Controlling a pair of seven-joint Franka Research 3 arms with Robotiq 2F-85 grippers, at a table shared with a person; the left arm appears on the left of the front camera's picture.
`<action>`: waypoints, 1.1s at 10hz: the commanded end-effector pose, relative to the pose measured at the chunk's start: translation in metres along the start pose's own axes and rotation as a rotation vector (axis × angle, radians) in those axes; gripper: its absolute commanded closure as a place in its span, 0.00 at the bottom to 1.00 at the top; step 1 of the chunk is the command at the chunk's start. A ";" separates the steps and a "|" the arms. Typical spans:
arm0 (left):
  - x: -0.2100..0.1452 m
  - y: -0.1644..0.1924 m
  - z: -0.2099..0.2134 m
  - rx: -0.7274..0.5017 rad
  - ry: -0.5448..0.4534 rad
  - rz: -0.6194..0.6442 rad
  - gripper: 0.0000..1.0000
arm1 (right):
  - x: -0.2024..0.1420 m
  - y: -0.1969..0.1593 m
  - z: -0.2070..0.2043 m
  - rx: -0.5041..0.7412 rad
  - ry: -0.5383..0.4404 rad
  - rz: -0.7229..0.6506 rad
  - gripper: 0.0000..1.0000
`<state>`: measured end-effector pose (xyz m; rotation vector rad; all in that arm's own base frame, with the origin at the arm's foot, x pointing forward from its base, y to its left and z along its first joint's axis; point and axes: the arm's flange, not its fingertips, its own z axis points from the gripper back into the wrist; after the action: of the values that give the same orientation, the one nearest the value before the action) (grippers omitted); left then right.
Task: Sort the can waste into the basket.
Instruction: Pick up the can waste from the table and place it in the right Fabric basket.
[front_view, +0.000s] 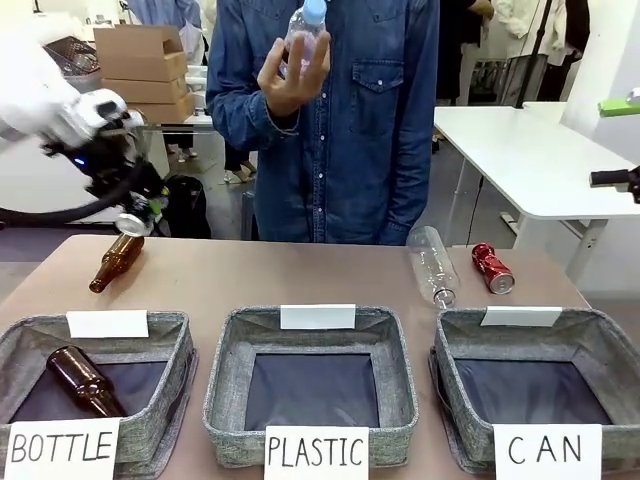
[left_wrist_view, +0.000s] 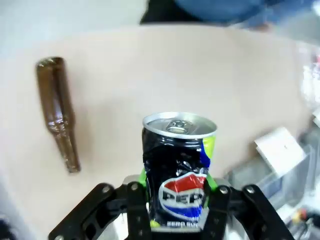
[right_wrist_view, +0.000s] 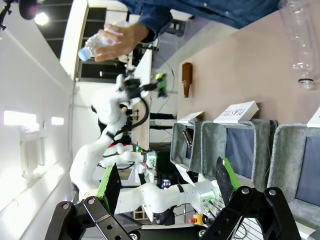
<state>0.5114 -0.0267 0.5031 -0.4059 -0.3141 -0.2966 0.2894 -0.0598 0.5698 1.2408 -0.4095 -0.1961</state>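
The dark can (left_wrist_view: 180, 150), crumpled and with its silver top facing the wrist camera, is clamped between the green pads of the left gripper (left_wrist_view: 176, 190). In the front view it hangs at the upper left, above the table and a lying brown bottle (front_view: 117, 262). The step in hand looks like carrying it to the basket signed CAN (front_view: 600, 325) at the lower right, the whole width of the frame away. The pads seem to hold the can near its lower end, so a smooth, unhurried sweep would keep it from tipping in the grip. The path crosses the baskets signed BOTTLE (front_view: 170, 330) and PLASTIC (front_view: 225, 380), so the can should travel above their rims and be let go only when it is squarely over the dark bottom of the right-hand one, low enough not to bounce out. The red can (front_view: 492, 268) lies on the table just behind that basket, beside a clear bottle (front_view: 432, 265); neither should be knocked. The right gripper (right_wrist_view: 167, 180) waits with its jaws wide apart and nothing between them, and the left arm should keep clear of it. The person's hand (front_view: 295, 70) holds another bottle high at the top centre.
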 end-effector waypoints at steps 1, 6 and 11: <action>-0.084 -0.017 0.066 -0.116 -0.006 -0.246 1.00 | 0.002 0.000 -0.002 0.026 -0.007 0.024 0.00; -0.081 -0.029 0.076 -0.115 -0.007 -0.280 1.00 | 0.002 0.000 -0.002 0.026 -0.007 0.024 0.00; -0.099 -0.060 0.087 -0.268 -0.014 -0.600 0.64 | 0.002 0.000 -0.002 0.026 -0.007 0.024 0.00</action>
<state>0.4005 -0.0171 0.5525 -0.4958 -0.3786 -0.7581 0.2894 -0.0600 0.5697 1.2403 -0.4091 -0.1962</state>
